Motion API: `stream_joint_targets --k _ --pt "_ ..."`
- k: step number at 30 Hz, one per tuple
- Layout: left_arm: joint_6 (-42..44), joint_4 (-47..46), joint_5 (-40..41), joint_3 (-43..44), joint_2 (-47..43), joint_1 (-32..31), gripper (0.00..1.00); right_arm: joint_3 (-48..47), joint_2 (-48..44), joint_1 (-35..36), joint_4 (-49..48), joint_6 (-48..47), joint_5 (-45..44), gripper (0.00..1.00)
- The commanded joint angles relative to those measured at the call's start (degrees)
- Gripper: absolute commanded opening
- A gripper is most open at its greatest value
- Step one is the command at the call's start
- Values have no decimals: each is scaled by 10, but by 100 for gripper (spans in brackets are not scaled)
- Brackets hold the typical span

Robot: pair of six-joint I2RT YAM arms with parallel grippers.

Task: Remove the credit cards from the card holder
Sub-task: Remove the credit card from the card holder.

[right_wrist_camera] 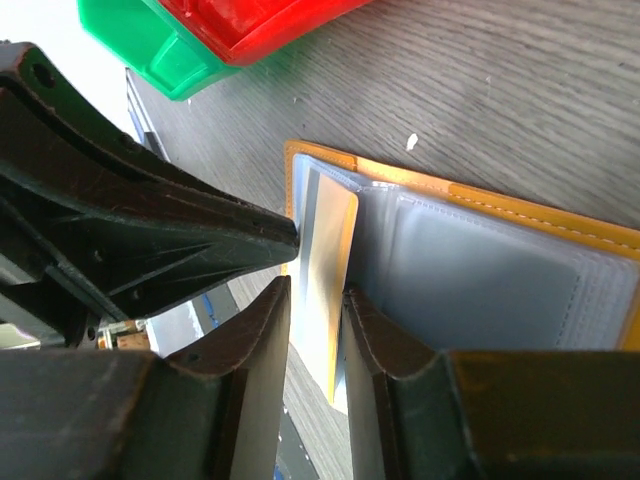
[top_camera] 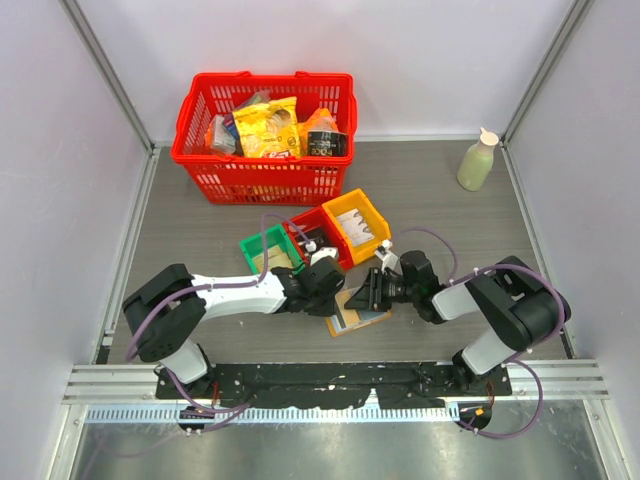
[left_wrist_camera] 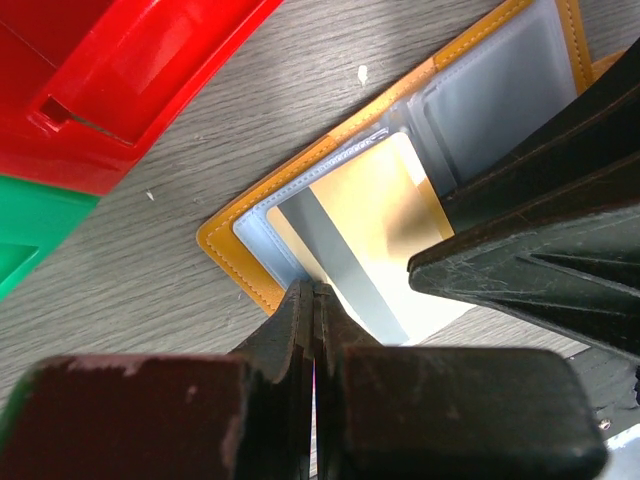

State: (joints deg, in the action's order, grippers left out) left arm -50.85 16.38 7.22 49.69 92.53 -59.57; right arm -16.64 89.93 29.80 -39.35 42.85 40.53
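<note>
The tan-orange card holder (top_camera: 345,322) lies open on the table between my two grippers, its bluish-grey sleeves (right_wrist_camera: 480,280) facing up. One cream credit card (left_wrist_camera: 375,215) with a grey stripe sticks partly out of a sleeve. My left gripper (left_wrist_camera: 316,292) is shut, its tips pinching the holder's near edge by the sleeve. My right gripper (right_wrist_camera: 315,285) is narrowly open, its jaws on either side of the tilted card (right_wrist_camera: 325,250). In the top view the left gripper (top_camera: 330,295) and the right gripper (top_camera: 372,292) meet over the holder. Other cards are hidden.
Green (top_camera: 262,250), red (top_camera: 310,240) and yellow-orange (top_camera: 358,225) bins stand just behind the holder. A red basket (top_camera: 260,180) of packets is at the back, and a pale green bottle (top_camera: 478,160) at the back right. The red bin (left_wrist_camera: 130,70) is close to my left gripper.
</note>
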Motion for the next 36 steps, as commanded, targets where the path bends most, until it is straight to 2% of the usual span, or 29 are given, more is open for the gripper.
stream_joint_targets --k 1,4,12,27,36 --pt "-4 12 2 -17 35 1 0 19 4 -11 -97 48 53 31" --pt "-4 14 2 -15 38 0 0 30 9 -29 -149 72 74 28" --pt "-4 14 0 -14 41 0 0 43 26 -36 -186 86 82 19" --pt "-4 13 -6 -13 47 2 0 59 34 -56 -217 96 96 24" --pt "-4 14 -9 -12 49 2 0 74 23 -89 -203 92 103 8"
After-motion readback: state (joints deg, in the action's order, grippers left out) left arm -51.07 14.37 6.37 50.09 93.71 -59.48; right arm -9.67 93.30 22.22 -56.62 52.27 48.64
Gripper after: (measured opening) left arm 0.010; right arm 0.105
